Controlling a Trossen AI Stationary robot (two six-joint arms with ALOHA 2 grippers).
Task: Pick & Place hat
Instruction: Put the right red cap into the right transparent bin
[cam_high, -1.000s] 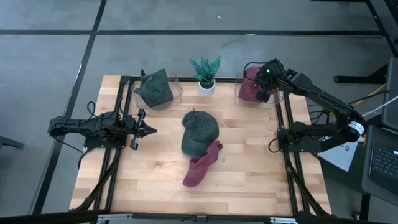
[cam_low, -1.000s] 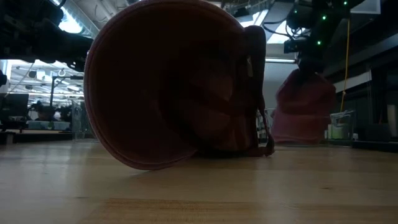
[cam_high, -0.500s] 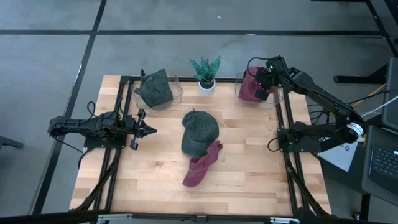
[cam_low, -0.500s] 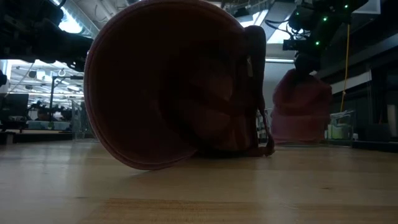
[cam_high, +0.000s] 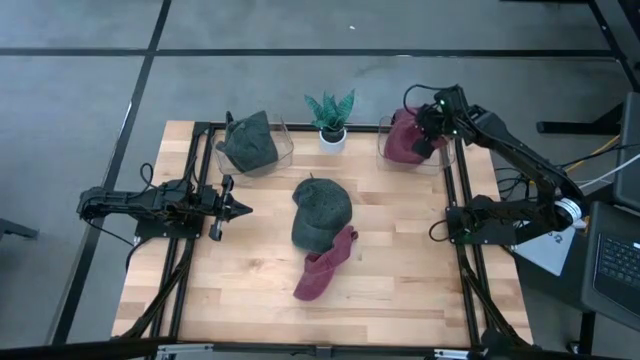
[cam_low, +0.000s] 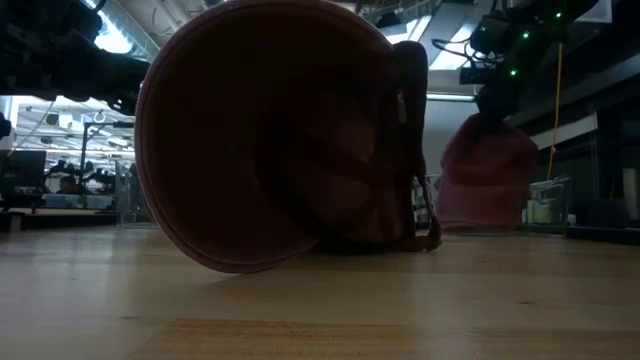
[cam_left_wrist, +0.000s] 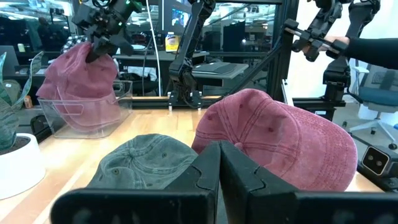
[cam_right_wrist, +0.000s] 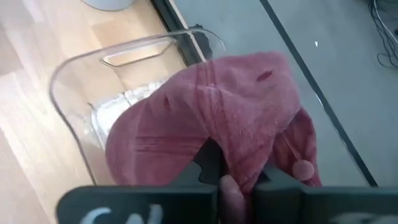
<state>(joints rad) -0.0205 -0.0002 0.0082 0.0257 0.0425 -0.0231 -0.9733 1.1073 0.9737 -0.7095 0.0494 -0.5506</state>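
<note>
My right gripper (cam_high: 424, 138) is shut on a red hat (cam_high: 401, 140) over the clear right bin (cam_high: 385, 160) at the table's far right; the hat's lower part sits inside the bin's wall (cam_right_wrist: 68, 74). A second red hat (cam_high: 322, 268) lies on the table's middle, its one end against a green hat (cam_high: 322, 208) lying just beyond it. Another green hat (cam_high: 250, 143) fills the clear left bin (cam_high: 283, 150). My left gripper (cam_high: 232, 208) waits shut, level, at the table's left, pointing at the middle hats. My right gripper pinches a bunched fold of the red hat's crown (cam_right_wrist: 239, 146) between its two fingers, coming from above and slanting down. The hat hangs slack below the fingers (cam_right_wrist: 208, 165), its lower part (cam_right_wrist: 143, 155) down inside the bin.
A small potted plant (cam_high: 330, 113) stands between the two bins at the far edge. Black frame rails (cam_high: 455, 215) run along the table's left and right sides. Bare wood lies near the table's near edge (cam_high: 400, 300). A person's arm (cam_left_wrist: 373, 46) shows beyond the table.
My right gripper has moved a little toward the table's right and far edge, staying shut on the red hat, which has shifted with it over the right bin.
</note>
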